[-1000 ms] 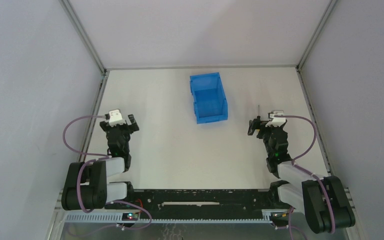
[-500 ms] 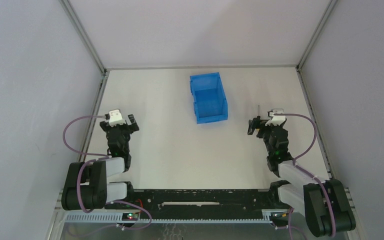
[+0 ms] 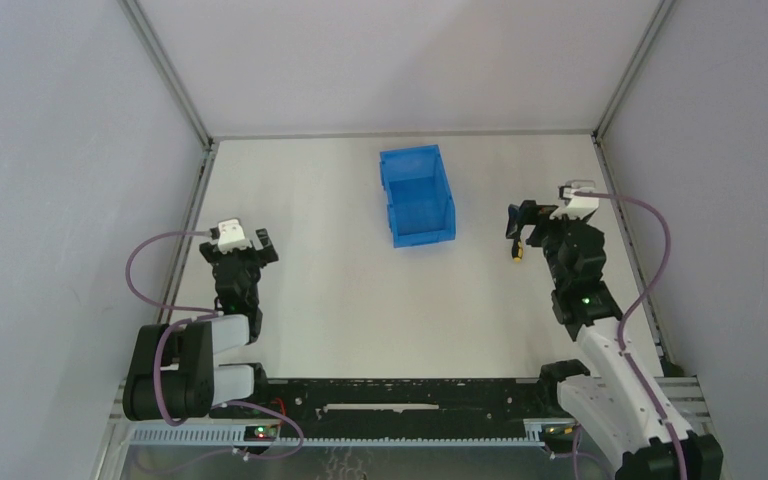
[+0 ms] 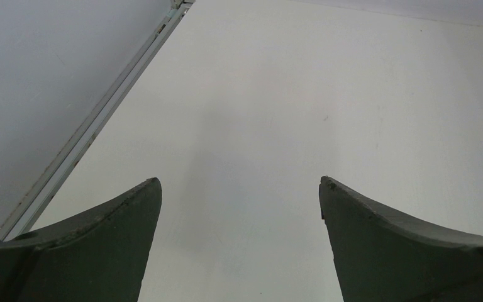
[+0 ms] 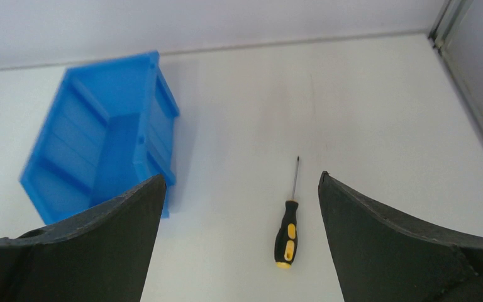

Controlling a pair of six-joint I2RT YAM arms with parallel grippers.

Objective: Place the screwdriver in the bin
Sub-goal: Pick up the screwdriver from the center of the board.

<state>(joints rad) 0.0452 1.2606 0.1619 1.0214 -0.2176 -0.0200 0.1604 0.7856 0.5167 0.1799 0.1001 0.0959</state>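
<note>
The screwdriver [image 5: 287,233], black handle with yellow-orange patches and a thin dark shaft, lies flat on the white table with its shaft pointing away. In the top view its handle end [image 3: 517,253] shows just below my right gripper [image 3: 526,214]. The right gripper [image 5: 240,178] is open and empty and hovers above the screwdriver, which lies between the fingers nearer the right one. The blue bin [image 3: 417,196] stands upright at the centre back, left of the screwdriver; in the right wrist view the bin [image 5: 100,148] is at the upper left. My left gripper [image 3: 257,240] is open and empty at the far left.
Grey enclosure walls with metal rails [image 3: 198,190] border the white table on the left, right and back. The left wrist view [image 4: 240,181] shows only bare table and the left rail [image 4: 88,138].
My right arm has risen and reached farther back, and its gripper now stands above the screwdriver, whose handle has come into view. The left arm, screwdriver and bin have not moved.
</note>
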